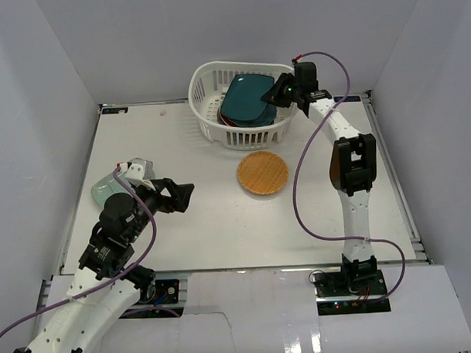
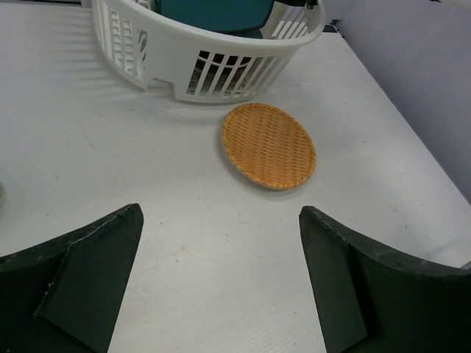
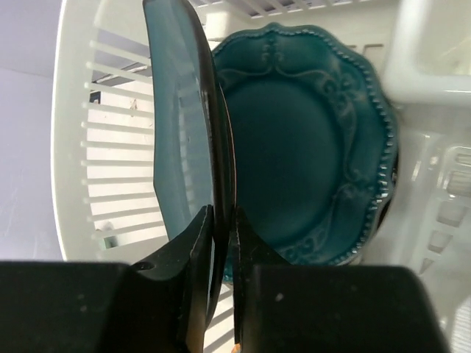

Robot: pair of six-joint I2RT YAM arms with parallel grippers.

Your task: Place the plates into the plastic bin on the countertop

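Note:
The white plastic bin stands at the back middle of the countertop. My right gripper is over it, shut on the rim of the dark teal square plate. In the right wrist view this plate stands edge-on between the fingers of the right gripper, with the teal scalloped plate in the bin behind it. The orange woven plate lies flat in front of the bin. My left gripper is open and empty, left of that plate.
A pale green oblong plate and a grey plate lie at the left edge, partly hidden by my left arm. The left wrist view shows the bin beyond the open left gripper. Pale grey walls close in the countertop.

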